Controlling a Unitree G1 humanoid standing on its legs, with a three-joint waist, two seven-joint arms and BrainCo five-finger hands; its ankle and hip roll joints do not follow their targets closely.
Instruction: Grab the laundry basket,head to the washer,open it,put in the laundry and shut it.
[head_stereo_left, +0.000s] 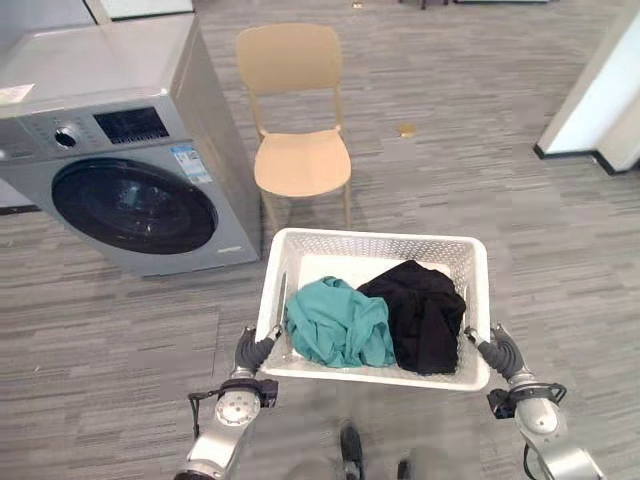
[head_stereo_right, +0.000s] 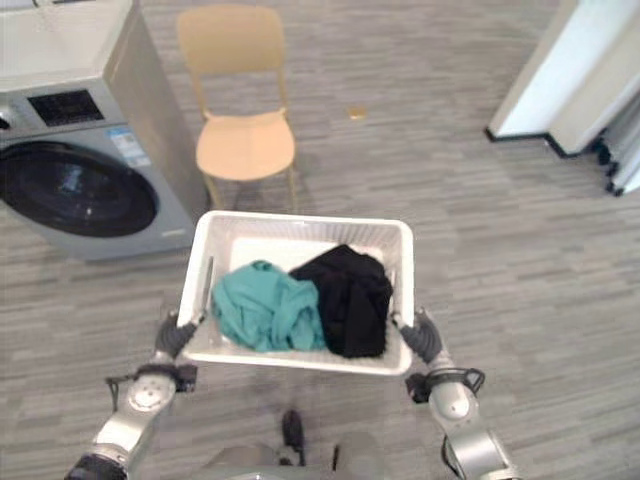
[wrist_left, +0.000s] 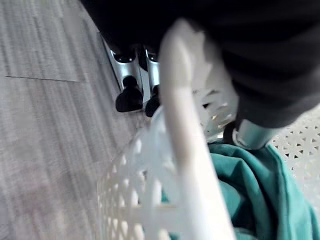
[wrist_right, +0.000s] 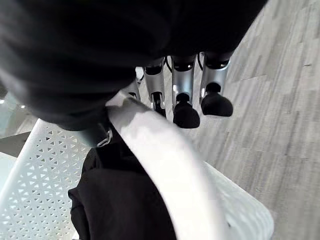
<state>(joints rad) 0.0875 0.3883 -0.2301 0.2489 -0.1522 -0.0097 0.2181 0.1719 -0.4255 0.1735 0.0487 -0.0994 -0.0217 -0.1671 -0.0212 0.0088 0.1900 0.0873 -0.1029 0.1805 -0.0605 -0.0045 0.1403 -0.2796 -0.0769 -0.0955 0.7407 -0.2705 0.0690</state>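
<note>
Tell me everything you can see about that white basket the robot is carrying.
The laundry basket is white plastic, rectangular, with lattice-patterned walls and a smooth thick rim. It sits level above the grey floor, held at its two short ends: the left hand and the right hand each grip the rim with curled fingers. Inside lie a crumpled teal garment and a black garment, touching side by side.
</note>
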